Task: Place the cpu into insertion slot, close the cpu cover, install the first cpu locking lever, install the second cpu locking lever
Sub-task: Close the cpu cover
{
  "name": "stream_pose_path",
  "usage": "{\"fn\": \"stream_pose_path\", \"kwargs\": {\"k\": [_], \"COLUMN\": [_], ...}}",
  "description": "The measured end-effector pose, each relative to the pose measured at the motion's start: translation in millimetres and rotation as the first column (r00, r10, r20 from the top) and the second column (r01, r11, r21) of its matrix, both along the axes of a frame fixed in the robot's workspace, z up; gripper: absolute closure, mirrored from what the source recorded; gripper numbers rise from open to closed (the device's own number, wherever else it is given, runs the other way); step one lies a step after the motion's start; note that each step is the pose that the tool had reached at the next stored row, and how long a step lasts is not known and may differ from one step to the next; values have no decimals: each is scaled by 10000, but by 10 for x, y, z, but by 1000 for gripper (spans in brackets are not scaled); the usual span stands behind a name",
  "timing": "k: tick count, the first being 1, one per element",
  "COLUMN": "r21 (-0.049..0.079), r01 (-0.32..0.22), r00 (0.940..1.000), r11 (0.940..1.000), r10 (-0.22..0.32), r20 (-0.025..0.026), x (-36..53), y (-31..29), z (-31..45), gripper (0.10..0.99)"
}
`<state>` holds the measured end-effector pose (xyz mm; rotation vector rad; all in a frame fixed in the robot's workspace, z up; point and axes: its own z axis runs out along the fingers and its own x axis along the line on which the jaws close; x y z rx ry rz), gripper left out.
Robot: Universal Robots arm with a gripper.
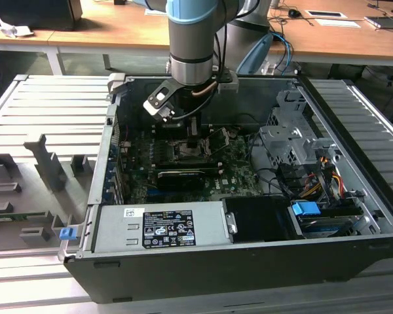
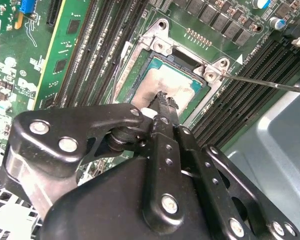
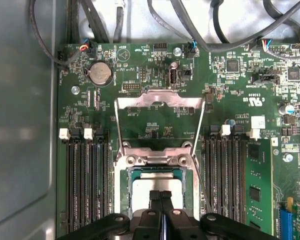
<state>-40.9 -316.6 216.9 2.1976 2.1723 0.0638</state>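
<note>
We see the arm reaching down into the open computer case (image 1: 203, 278), and the gripper (image 1: 193, 140) hangs directly above the insertion slot (image 3: 124, 192) on the green circuit board (image 3: 140, 70).

The cpu (image 3: 157, 184) already lies flat inside the insertion slot, with its pale metal top facing up. In both wrist views the claw (image 3: 161, 193) is clenched: its two black fingers (image 2: 160, 125) are pressed one against the other and nothing is between them. Their tips stand over the middle of the cpu (image 2: 172, 80). We cannot tell if the tips touch the chip or stay just above it.

The cpu cover (image 3: 160, 100) is not closed. In the first wrist view it is swung away from the insertion slot, on its hinge at the slot's edge, and the board shows through its square window.

A thin metal lever (image 2: 265, 82) sticks out sideways from one corner of the insertion slot, and it is not pressed down. Long black memory slots (image 3: 87, 185) run on both sides of the insertion slot. A round coin battery (image 3: 100, 73) sits on the board beyond the open cover, well apart from the insertion slot.
</note>
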Motion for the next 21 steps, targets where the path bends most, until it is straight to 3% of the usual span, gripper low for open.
{"fn": "stream_pose_path", "kwargs": {"k": [7, 11, 21], "r21": [14, 11, 8], "r01": [3, 3, 2], "r00": [10000, 10000, 10000], "r11": [10000, 10000, 10000], "r10": [-3, -3, -2], "r20": [-4, -5, -5], "x": [1, 1, 1], "y": [1, 1, 4], "z": [40, 145, 252], "gripper": [980, 980, 980]}}
